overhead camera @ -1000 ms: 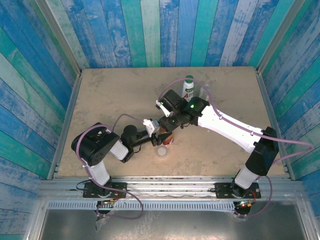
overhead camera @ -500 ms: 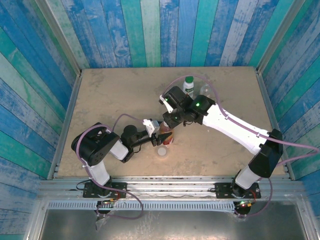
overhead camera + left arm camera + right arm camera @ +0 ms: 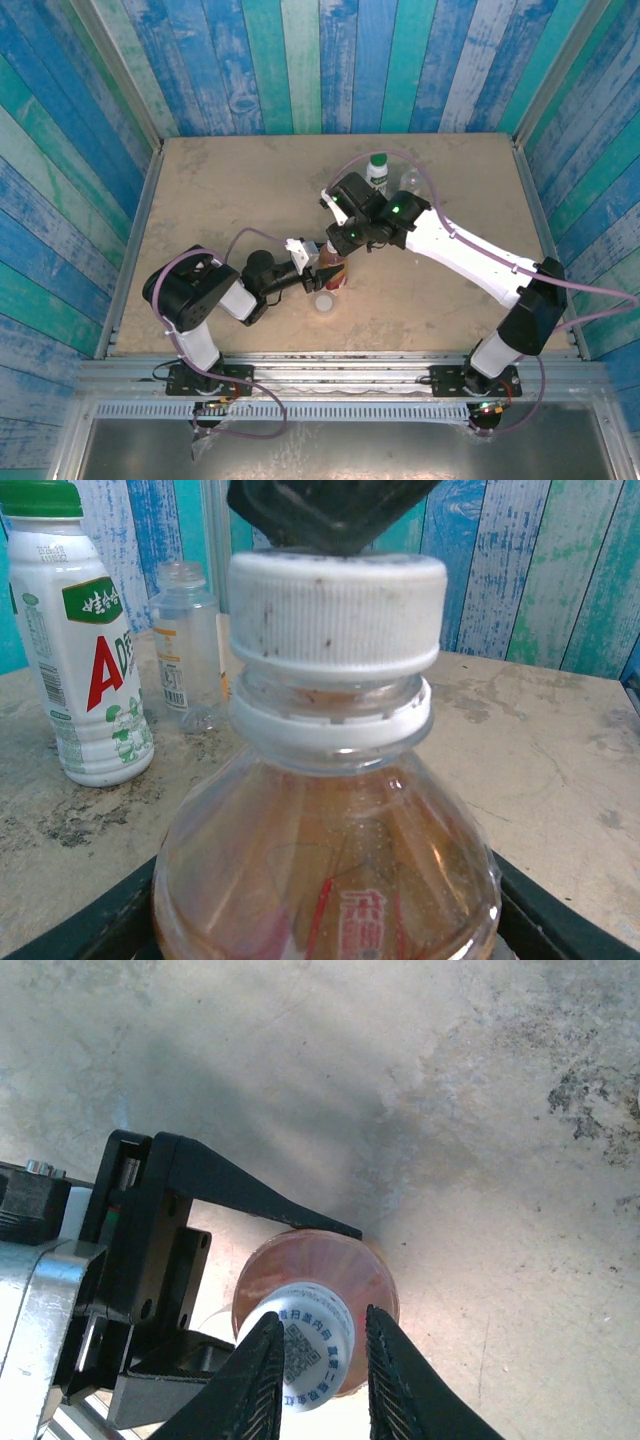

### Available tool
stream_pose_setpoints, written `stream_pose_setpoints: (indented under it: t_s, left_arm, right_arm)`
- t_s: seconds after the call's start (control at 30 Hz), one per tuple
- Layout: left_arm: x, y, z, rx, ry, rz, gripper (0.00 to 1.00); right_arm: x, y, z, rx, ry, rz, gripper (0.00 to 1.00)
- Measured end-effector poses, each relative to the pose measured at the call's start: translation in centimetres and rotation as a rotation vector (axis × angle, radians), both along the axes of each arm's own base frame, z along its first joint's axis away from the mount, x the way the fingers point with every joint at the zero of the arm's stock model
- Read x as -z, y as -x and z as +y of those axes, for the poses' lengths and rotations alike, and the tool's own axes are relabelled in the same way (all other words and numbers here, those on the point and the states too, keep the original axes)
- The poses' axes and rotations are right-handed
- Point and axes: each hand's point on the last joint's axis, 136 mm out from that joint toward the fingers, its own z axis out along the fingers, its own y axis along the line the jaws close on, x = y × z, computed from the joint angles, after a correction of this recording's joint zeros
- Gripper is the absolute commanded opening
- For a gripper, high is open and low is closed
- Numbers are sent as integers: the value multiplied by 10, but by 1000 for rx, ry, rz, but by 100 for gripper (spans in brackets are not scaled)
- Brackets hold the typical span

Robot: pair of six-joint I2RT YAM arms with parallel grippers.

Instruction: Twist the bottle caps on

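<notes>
Right gripper [image 3: 322, 1318] just above the ribbed white cap [image 3: 335, 615], left gripper [image 3: 322, 272] grasping the amber bottle [image 3: 325, 880] below it.

The amber bottle stands upright near the middle of the worktop [image 3: 560, 750], its body between the left jaws, with the cap sitting on its neck and the right fingers hovering over the cap's top. The bottle looks thin-walled and part full, so it is probably light and would dent or twist under a hard squeeze; the shoulder is likely the firmest place to brace it. The cap is small and stiff, and its ribs should give grip, so holding it across its sides seems right. Well behind stand the white bottle [image 3: 85, 650], wearing a green cap [image 3: 40, 497], and an uncapped clear bottle [image 3: 188, 645].
</notes>
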Motion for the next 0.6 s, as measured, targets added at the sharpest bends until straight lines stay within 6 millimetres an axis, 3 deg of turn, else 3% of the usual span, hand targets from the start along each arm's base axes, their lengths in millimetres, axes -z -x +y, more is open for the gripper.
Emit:
stream_pose_setpoints:
  t_s: [0.33, 0.6]
  left_arm:
    - [0, 0, 0, 0, 0, 0, 61]
    - [-1, 2, -1, 15, -1, 1, 60]
  right_arm:
    - [0, 2, 3, 0, -45, 18, 21]
    - [-4, 9, -8, -3, -63, 29, 35]
